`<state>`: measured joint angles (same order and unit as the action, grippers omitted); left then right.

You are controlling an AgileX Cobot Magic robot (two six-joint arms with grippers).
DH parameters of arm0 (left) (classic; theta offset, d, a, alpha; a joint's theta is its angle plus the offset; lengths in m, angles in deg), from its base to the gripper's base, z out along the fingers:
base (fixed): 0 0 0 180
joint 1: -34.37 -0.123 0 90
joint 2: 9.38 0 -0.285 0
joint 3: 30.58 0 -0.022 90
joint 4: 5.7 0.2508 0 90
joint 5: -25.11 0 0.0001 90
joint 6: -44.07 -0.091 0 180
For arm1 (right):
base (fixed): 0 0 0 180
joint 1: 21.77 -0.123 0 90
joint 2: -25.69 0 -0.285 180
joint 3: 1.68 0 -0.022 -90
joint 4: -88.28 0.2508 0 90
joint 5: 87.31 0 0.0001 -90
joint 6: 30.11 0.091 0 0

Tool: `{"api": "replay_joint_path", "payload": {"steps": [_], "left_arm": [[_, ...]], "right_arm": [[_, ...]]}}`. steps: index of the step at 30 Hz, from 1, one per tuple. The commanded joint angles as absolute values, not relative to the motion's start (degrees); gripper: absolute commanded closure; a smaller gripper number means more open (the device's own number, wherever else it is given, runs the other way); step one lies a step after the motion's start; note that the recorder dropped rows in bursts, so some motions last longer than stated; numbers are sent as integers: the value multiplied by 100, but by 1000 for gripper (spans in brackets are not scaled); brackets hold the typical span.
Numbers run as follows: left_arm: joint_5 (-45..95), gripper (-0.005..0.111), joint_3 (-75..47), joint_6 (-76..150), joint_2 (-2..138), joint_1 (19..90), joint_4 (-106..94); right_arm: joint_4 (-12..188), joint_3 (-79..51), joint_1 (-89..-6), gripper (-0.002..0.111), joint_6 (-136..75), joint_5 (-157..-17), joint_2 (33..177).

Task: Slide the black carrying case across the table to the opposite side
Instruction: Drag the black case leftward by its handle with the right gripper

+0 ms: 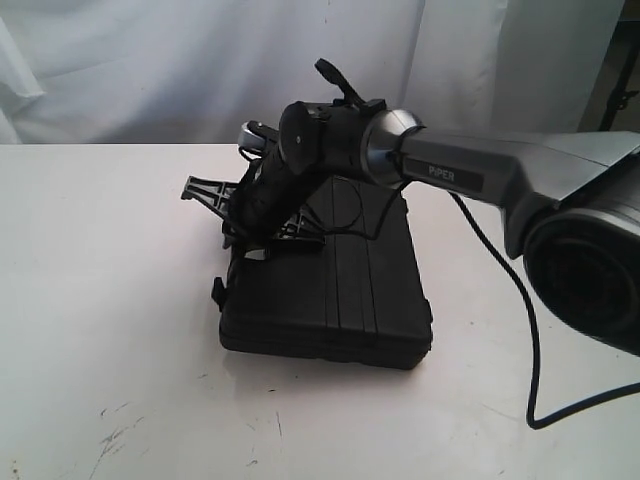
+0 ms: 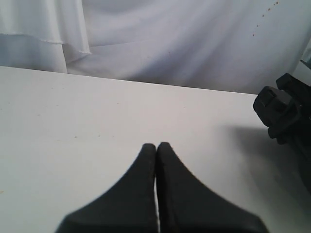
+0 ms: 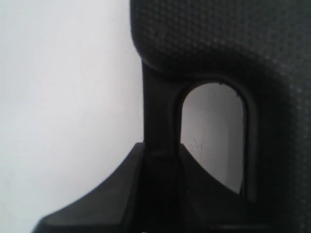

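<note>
The black carrying case point(image 1: 350, 290) lies flat on the white table point(image 1: 100, 300), near the middle. My right arm reaches over the case from the right, and my right gripper point(image 1: 262, 240) sits at the case's left end. In the right wrist view this gripper point(image 3: 160, 150) is shut on the case's handle point(image 3: 158, 111), a black bar bridging an arched opening in the textured case body point(image 3: 218, 39). My left gripper point(image 2: 156, 145) is shut on nothing, hovering over bare table point(image 2: 73, 121). It does not show in the exterior view.
A black cable point(image 1: 530, 340) trails from the right arm across the table's right side. A white curtain point(image 1: 150, 60) hangs behind the far edge. Dark scuff marks point(image 1: 115, 435) lie near the front. A black part of the right arm point(image 2: 284, 111) shows beside my left gripper.
</note>
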<state>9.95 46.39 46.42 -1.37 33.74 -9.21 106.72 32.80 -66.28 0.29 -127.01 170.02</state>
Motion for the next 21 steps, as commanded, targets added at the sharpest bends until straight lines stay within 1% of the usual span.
{"api": "replay_joint_path", "payload": {"steps": [1,9,11,13,17,19,21], "left_arm": [[985,107,4664,4653,-159,3363,-939],[985,107,4664,4653,-159,3363,-939],[985,107,4664,4653,-159,3363,-939],[985,107,4664,4653,-159,3363,-939],[985,107,4664,4653,-159,3363,-939],[985,107,4664,4653,-159,3363,-939],[985,107,4664,4653,-159,3363,-939]], "right_arm": [[10966,3307,-6643,108,138,-12157,17177],[10927,3307,-6643,108,96,-12038,17308],[10941,3307,-6643,107,-91,-12027,17336],[11079,3307,-6643,101,-341,-12028,17336],[11304,3307,-6609,83,-461,-12028,17336],[11318,3307,-6597,77,-461,-12028,17336],[11318,3307,-6597,73,-461,-12028,17336]]}}
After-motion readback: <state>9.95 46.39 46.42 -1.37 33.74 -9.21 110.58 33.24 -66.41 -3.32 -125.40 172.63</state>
